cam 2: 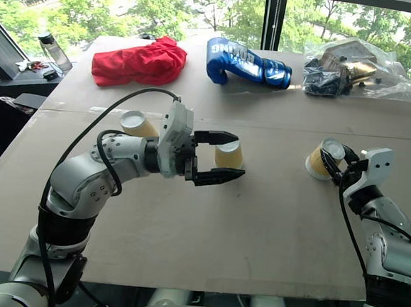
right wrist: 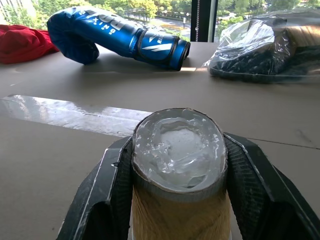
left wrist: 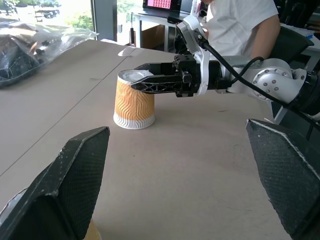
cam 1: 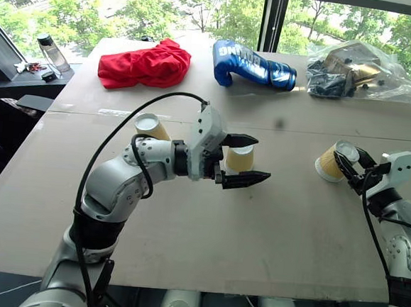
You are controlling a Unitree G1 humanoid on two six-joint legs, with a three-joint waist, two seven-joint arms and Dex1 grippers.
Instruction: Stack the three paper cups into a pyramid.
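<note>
Here, on the brown cardboard-covered table, one yellow-tan tapered paper cup stands upside down at the left behind the left arm, and a second inverted cup sits between the spread black fingers of the left gripper, which do not close on it. Far back lie a crumpled red cloth, a blue boxing glove with white lettering too partial to read, and a clear plastic bag of dark items. At the right, the right gripper is clamped on the third cup, its white base up.
</note>
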